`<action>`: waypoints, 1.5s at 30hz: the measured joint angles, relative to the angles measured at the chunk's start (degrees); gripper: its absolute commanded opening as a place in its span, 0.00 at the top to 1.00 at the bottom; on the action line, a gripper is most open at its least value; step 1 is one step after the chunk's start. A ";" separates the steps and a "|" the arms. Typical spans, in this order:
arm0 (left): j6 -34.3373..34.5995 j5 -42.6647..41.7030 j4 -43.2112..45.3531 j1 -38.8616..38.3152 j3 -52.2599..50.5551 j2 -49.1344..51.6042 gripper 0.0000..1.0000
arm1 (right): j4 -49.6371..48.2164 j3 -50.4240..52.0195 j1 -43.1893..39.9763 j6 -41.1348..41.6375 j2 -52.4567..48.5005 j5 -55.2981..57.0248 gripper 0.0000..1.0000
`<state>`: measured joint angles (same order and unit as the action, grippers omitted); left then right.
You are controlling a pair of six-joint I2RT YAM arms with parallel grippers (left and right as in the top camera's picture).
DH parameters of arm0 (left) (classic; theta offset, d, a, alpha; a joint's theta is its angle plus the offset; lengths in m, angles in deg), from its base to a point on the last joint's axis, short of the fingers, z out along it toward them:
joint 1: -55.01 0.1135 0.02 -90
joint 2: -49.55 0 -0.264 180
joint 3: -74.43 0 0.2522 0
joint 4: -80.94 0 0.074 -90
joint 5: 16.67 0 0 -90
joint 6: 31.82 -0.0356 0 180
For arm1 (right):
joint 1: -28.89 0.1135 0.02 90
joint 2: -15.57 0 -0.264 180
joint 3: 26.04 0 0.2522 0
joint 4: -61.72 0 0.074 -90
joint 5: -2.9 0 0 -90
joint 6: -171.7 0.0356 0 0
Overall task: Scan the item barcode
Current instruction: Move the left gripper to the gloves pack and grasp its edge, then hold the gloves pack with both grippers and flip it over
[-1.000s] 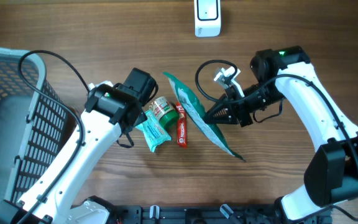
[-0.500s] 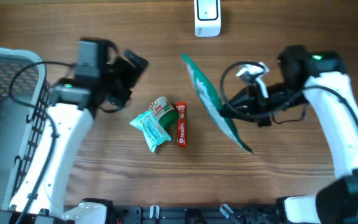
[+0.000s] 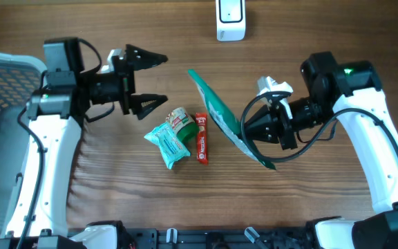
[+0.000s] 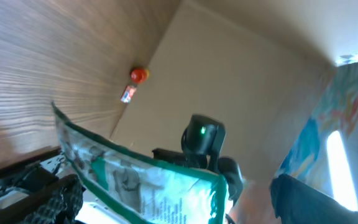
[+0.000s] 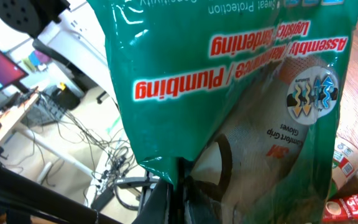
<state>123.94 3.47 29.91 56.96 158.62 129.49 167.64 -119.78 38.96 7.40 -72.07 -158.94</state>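
Observation:
The item is a flat green glove pack (image 3: 231, 119), held on edge above the table. My right gripper (image 3: 249, 128) is shut on its lower right rim. In the right wrist view the printed front of the pack (image 5: 229, 81) fills the frame, pinched at its bottom edge between my fingers (image 5: 166, 199). My left gripper (image 3: 150, 80) stands open and empty left of the pack, pointing at it. The pack's pale back with small print (image 4: 148, 183) shows in the left wrist view; I make out no barcode. A white scanner (image 3: 230, 19) stands at the table's far edge.
A teal packet (image 3: 168, 144), a small can (image 3: 180, 119) and a red stick pack (image 3: 202, 137) lie together mid-table, below and between the grippers. A grey mesh basket (image 3: 5, 97) fills the left side.
My left arm has lifted off the pile and swung toward the far edge, jaws now level and pointing right. The right gripper carried the green pack off the table, right, then a little back.

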 measured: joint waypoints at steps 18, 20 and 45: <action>1.31 -1.81 7.74 -14.27 0.00 0.00 0.63 | -5.44 0.00 2.93 2.25 0.00 5.51 0.96; 0.87 -1.84 7.74 -14.91 0.00 0.00 0.84 | -5.42 0.00 2.93 2.25 0.00 5.81 0.96; 25.62 13.73 0.15 -9.33 0.00 0.00 0.96 | -25.14 0.00 3.76 31.50 0.00 9.25 0.02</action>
<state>149.55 17.19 30.06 47.63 158.62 129.49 142.50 -119.78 42.72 38.90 -72.07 -149.69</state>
